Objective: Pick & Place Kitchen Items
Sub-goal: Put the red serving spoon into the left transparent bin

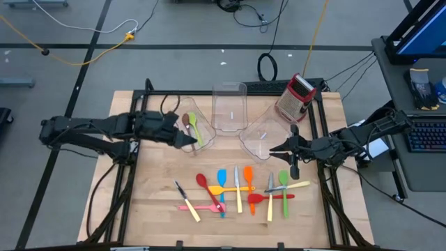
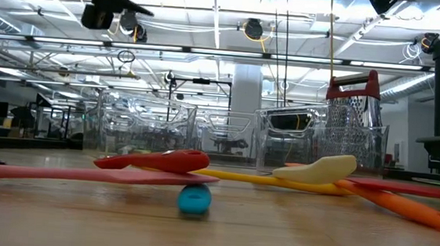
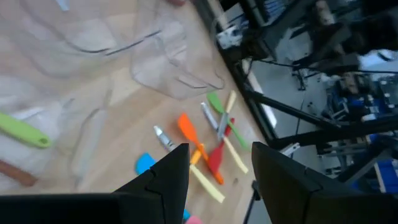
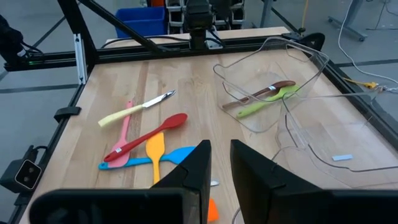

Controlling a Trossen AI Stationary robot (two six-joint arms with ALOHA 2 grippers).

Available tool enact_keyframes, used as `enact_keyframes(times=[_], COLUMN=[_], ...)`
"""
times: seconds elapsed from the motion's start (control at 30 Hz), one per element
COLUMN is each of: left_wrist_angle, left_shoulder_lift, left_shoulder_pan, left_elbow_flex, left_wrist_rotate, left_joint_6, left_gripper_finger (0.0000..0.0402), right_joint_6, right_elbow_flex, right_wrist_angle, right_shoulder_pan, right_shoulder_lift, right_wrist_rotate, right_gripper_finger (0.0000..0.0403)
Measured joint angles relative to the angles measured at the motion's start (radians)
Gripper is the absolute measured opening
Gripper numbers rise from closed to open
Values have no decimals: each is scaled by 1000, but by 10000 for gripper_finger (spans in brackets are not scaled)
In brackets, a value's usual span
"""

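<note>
Utensils scattered on the table below both grippers

The left gripper [image 1: 182,137], fingers spread and empty, hangs over the left bin [image 1: 187,144] holding green and brown spoons [image 1: 195,129]; the right gripper [image 1: 274,148], fingers narrowly parted, hovers above the loose utensils [image 1: 237,189].

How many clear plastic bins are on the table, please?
3. The left bin, holding a green spoon and a brown spoon, lies under the left gripper. The middle bin stands at the far edge. The right bin lies beside the box grater.

Left end effector [image 1: 187,137] hangs open-fingered; right end effector [image 1: 274,149] hovers with fingers slightly parted.
</note>
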Motion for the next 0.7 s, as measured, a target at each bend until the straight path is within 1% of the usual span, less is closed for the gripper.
enact_keyframes(times=[0.17,0.37,0.47,0.7], left_wrist_angle=[50,76,83,91], left_shoulder_lift=[0,27,59,155], left_shoulder_pan=[-123,-256,-307,-411], left_elbow_flex=[0,2,2,1], left_wrist_rotate=[-121,-223,-244,-237], left_joint_6=[-50,-185,-269,-450], left_gripper_finger=[177,177,177,177], right_joint_6=[0,0,0,26], right_elbow_flex=[0,0,0,0], right_wrist_angle=[0,-1,-1,-1], right_shoulder_pan=[0,0,0,0], right_shoulder_lift=[0,0,0,0], right_wrist_rotate=[1,2,2,3], right_gripper_finger=[51,51,51,51])
